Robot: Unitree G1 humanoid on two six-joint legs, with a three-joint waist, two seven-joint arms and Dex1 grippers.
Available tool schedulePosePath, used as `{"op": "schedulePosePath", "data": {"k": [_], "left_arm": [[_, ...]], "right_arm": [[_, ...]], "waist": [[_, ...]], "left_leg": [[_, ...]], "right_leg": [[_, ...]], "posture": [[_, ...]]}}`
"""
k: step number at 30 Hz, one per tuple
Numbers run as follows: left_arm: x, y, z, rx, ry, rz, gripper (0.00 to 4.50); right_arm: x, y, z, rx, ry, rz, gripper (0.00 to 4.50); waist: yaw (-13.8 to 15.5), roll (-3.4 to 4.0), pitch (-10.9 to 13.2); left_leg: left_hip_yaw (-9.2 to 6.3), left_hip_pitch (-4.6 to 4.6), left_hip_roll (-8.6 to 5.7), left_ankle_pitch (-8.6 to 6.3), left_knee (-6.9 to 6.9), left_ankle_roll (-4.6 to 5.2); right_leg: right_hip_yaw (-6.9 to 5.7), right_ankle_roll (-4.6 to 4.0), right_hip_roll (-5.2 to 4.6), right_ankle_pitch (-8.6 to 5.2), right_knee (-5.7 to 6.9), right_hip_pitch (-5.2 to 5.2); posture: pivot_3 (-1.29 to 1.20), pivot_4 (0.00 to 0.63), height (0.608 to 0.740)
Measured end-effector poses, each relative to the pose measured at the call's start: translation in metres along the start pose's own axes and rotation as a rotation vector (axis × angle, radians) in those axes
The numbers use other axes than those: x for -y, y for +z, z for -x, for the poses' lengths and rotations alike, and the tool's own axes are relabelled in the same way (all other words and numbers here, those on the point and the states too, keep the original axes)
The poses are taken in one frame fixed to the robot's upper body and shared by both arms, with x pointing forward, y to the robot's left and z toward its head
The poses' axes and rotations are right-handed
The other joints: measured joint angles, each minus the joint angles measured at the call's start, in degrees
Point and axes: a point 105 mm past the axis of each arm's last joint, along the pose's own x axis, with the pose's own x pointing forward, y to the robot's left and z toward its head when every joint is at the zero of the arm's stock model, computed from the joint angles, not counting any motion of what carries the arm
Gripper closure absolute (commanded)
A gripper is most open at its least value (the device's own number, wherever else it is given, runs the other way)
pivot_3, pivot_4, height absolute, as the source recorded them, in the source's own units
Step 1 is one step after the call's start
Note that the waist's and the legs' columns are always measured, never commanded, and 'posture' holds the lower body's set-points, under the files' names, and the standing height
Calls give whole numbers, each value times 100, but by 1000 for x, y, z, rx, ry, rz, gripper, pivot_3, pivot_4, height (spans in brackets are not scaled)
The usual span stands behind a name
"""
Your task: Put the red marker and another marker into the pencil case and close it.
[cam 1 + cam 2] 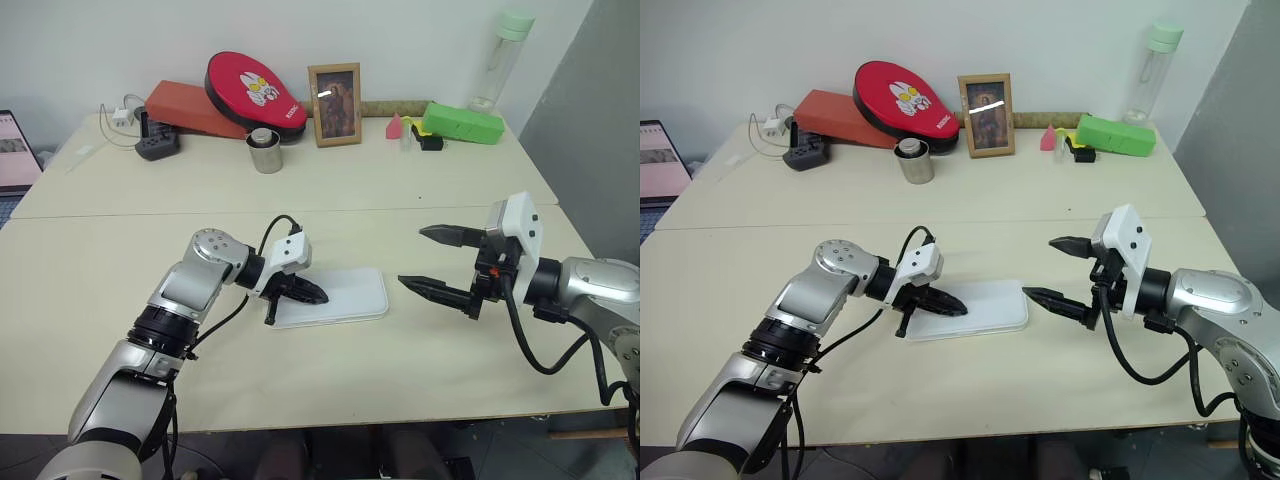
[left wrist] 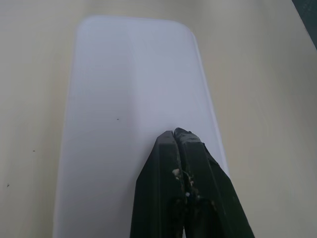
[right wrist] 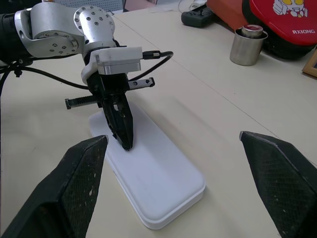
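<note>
The left gripper, clenched on nothing, presses its tips onto the lid of the case, near the case's middle. The case lies flat and looks shut, with no markers to be seen, so this reads as the closing step; next, a firm press, then a lift clear. The right gripper hangs released just right of the case. Bare table surrounds it, edges well off.

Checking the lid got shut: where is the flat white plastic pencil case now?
The flat white plastic pencil case lies closed on the near table between the arms, the shut left gripper over its middle.
</note>
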Motion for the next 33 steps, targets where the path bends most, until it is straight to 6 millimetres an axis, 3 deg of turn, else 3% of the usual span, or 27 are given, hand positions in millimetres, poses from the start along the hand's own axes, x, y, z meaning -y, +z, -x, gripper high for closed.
{"op": "schedulePosePath", "data": {"k": [7, 11, 16, 19, 23, 27, 29, 33], "left_arm": [[-3, 1, 0, 12, 22, 12, 4489], [-10, 6, 10, 73, 83, 96, 3795], [-22, 33, 46, 221, 220, 121, 2877], [-25, 35, 66, 259, 341, 136, 2251], [-28, 21, 90, 281, 498, 195, 1545], [-29, -8, 118, 313, 697, 320, 702], [-28, -11, 122, 320, 737, 334, 277], [-19, -31, 132, 308, 847, 379, 47]], "right_arm": [[-3, -3, 1, -11, 12, -9, 0], [-4, -5, 2, -23, 21, -6, 0], [-4, -6, 3, -29, 29, -6, 0], [-5, -6, 3, -27, 37, -12, 0], [2, -10, 4, -21, 27, -35, 0], [24, -24, 7, -34, -53, -81, 0], [29, -26, 7, -26, -67, -87, 0], [54, -31, 2, 3, -171, -104, 0]], "waist": [[0, 1, -2], [-7, 0, -1], [-6, -1, -1], [-17, -1, -1], [-17, -1, -1], [1, -1, -1], [10, -1, -1], [8, -1, -1]], "left_leg": [[0, 4, 0, 0, 0, 0], [-2, -4, 2, 0, 1, 0], [-2, -8, 2, 0, 1, 0], [-7, -2, 4, 0, -1, 0], [-6, 1, 6, 0, -2, 0], [-6, -1, 5, 0, -2, 0], [-4, -2, 4, 0, -2, -1], [-5, 2, 3, 0, -4, -1]], "right_leg": [[0, 0, 0, 0, 0, 3], [-1, 0, 1, 0, 1, -5], [-2, 0, 1, 0, -1, -8], [6, 0, 0, 0, 0, -8], [9, 0, -1, 0, -1, -7], [6, 0, -2, 0, 0, -9], [5, 0, -3, 0, -2, -8], [14, 0, -9, 1, -3, -8]], "posture": [[0, 150, 740], [0, 150, 740], [0, 150, 740], [0, 150, 740], [0, 150, 740], [0, 150, 740], [0, 150, 740], [0, 150, 740]]}}
